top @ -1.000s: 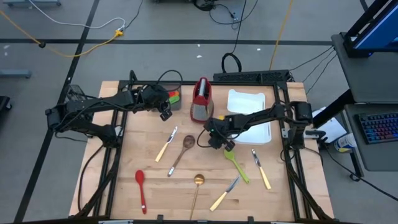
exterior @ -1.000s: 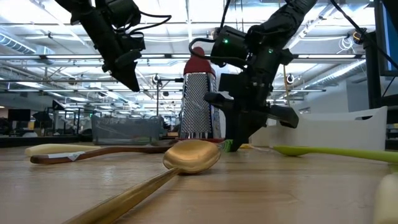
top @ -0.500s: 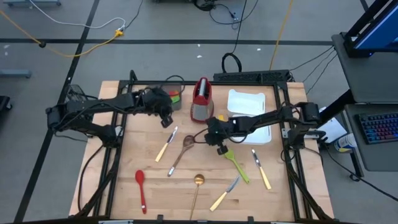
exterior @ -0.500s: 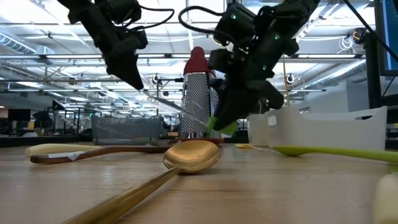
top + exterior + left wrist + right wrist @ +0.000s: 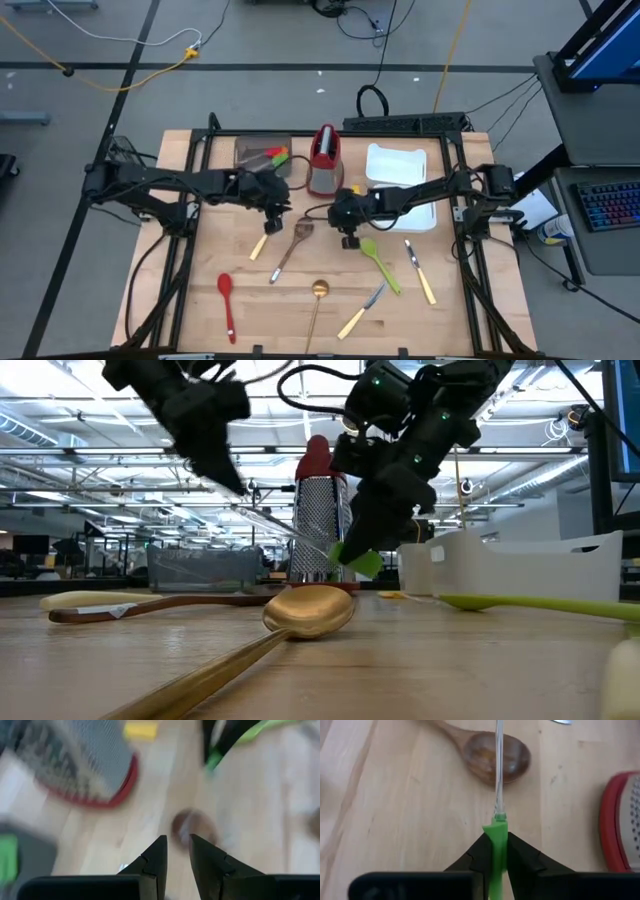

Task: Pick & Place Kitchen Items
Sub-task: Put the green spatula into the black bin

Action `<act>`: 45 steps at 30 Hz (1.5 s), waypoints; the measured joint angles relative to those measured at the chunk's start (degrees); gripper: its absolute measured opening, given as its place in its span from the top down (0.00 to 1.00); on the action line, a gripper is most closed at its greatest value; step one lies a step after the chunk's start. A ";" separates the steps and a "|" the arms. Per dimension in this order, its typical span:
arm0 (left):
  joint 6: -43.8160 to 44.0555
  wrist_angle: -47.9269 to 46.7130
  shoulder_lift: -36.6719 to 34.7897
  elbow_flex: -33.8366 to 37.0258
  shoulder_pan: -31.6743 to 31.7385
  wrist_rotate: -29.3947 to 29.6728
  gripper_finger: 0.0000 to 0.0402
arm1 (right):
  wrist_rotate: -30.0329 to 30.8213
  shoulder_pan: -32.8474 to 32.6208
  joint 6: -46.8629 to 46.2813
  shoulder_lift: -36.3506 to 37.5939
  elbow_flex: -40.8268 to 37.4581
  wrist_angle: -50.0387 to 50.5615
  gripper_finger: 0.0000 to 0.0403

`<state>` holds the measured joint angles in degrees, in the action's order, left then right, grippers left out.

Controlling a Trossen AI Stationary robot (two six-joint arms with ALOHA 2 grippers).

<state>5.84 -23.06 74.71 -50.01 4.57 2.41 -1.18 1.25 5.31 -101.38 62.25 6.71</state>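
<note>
Right end effector (image 5: 495,840) is clamped on the green end of a slim green-tipped utensil (image 5: 494,831), lifted off the desk (image 5: 195,300) just in front of the grater (image 5: 323,160). Its thin clear shaft sticks straight out past the fingers. Judgement: light, the shaft looks slick and a bit springy, and pinched at one end it may swing or twist; the flat green part is the better hold. Wooden spoon (image 5: 480,752) lies under it, nearer the grater's front-left. Left end effector (image 5: 177,845) hovers left of the grater, fingers a narrow gap apart, nothing between them. Green spatula (image 5: 380,265), yellow-handled knife (image 5: 262,243) and gold spoon (image 5: 317,300) lie farther in front of the grater.
</note>
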 joint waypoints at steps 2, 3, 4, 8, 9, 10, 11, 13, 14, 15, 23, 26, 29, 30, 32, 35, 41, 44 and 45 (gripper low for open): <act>-0.84 3.37 1.17 -0.12 -1.12 -0.02 0.79 | 0.05 0.04 -1.65 0.00 0.01 0.01 0.89; -1.41 3.94 1.56 -0.02 -1.49 -0.02 0.79 | 0.09 0.07 -1.72 0.00 0.01 0.09 0.88; -2.00 5.65 2.28 0.03 -1.79 0.02 0.79 | 0.26 0.06 -1.68 0.00 0.01 0.09 0.88; -6.76 10.04 4.66 -0.03 -2.78 0.03 0.79 | 4.19 0.01 -1.69 0.02 0.03 0.25 0.91; -8.29 11.58 5.68 -0.04 -2.90 0.05 0.79 | 4.92 0.08 -1.67 0.04 0.05 0.34 0.92; -9.89 12.25 6.62 -0.10 -3.10 0.15 0.79 | 5.65 0.18 -1.64 0.04 0.05 0.39 0.92; -11.31 11.95 7.44 -0.08 -3.20 0.21 0.79 | 5.89 0.20 -1.53 0.04 0.05 0.41 0.93; -12.79 13.16 9.46 0.02 -3.27 0.58 0.79 | 5.93 0.23 -1.37 0.08 0.05 0.38 0.93; -13.17 14.11 10.39 -0.07 -3.22 0.69 0.79 | 5.89 0.22 -1.34 0.09 0.05 0.37 0.92; -13.56 14.29 11.17 -0.07 -3.12 1.19 0.79 | 5.86 0.21 -1.30 0.09 0.05 0.33 0.91; -17.37 15.64 15.19 -0.08 -3.00 6.62 0.79 | 6.17 0.52 -1.10 0.09 0.09 0.98 0.92; -17.46 15.93 15.65 -0.06 -2.99 6.63 0.79 | 5.91 0.84 -0.99 0.12 0.09 0.84 0.92; -17.33 15.25 15.73 -0.01 -2.99 6.65 0.79 | 5.86 1.11 -0.99 0.13 0.09 0.80 0.90; -17.33 15.71 15.76 -0.01 -2.99 6.64 0.79 | 5.82 1.25 -0.97 0.13 0.09 0.78 0.90; -17.38 15.70 15.98 -0.03 -2.99 6.65 0.79 | 5.84 1.33 -0.97 0.13 0.09 0.69 0.90; -17.15 15.57 16.09 -0.03 -3.00 6.63 0.80 | 5.84 1.38 -0.97 0.13 0.09 0.76 0.91; -17.12 15.64 16.07 -0.03 -3.01 6.63 0.97 | 5.71 1.38 -0.95 0.13 0.09 0.85 0.90; -15.39 15.60 16.07 -0.03 -3.00 6.63 0.96 | 5.71 1.43 -0.97 0.13 0.09 0.84 0.86; -14.59 15.53 16.07 -0.03 -3.01 6.60 0.95 | 5.69 1.43 -1.05 0.13 0.09 0.82 0.84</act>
<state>-8.75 -7.53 90.78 -50.04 1.56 9.02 4.51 2.68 4.26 -101.25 62.35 7.53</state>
